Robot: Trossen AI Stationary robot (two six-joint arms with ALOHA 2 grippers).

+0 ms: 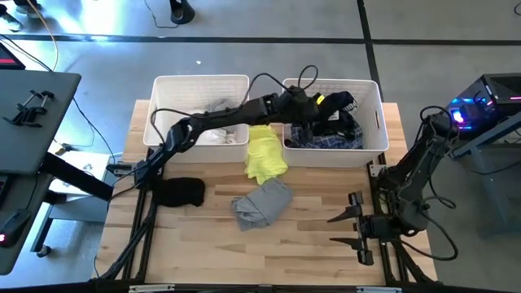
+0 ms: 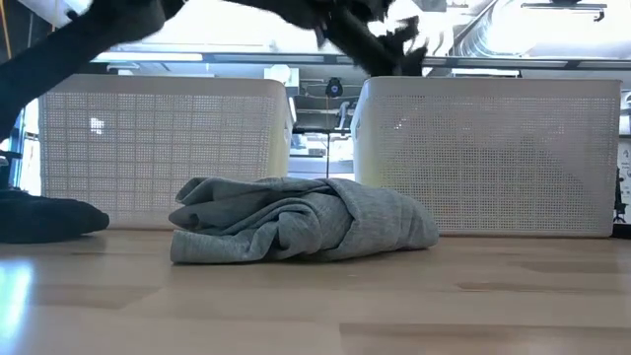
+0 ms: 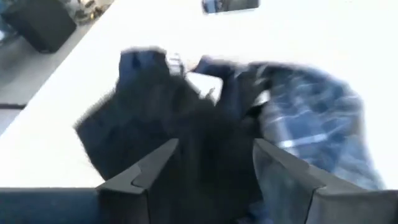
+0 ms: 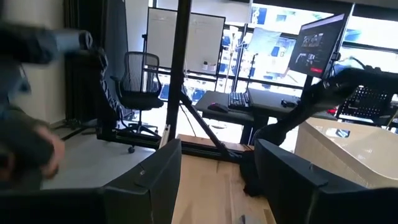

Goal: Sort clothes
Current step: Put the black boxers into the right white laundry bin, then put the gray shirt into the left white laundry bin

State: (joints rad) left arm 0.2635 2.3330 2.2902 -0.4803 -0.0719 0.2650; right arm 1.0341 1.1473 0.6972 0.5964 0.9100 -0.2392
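Your left gripper (image 1: 319, 104) is reaching over the right bin (image 1: 373, 88), and its jaws are standing spread above the clothes inside, holding nothing. In the left wrist view a black garment (image 3: 168, 118) is lying under the jaws with the blue plaid garment (image 3: 317, 118) just beside it, both inside that bin. No brand, label or writing can be read on any garment or bin.

Taking the right bin as landmark: the yellow garment (image 1: 265, 152) is lying on the surface just beside the bin's near left corner, with its long axis running from the bins toward the near edge. The grey garment (image 1: 262, 202) is lying crumpled nearer to you than the yellow one and touching its lower end, and its long axis is running slantwise. A second black garment (image 1: 180, 192) is lying well to the left, its long axis across the surface. The left bin (image 1: 163, 102) is holding white fabric (image 1: 218, 134).

Your right gripper (image 1: 352, 230) is waiting near the surface's right front corner, jaws spread and empty.
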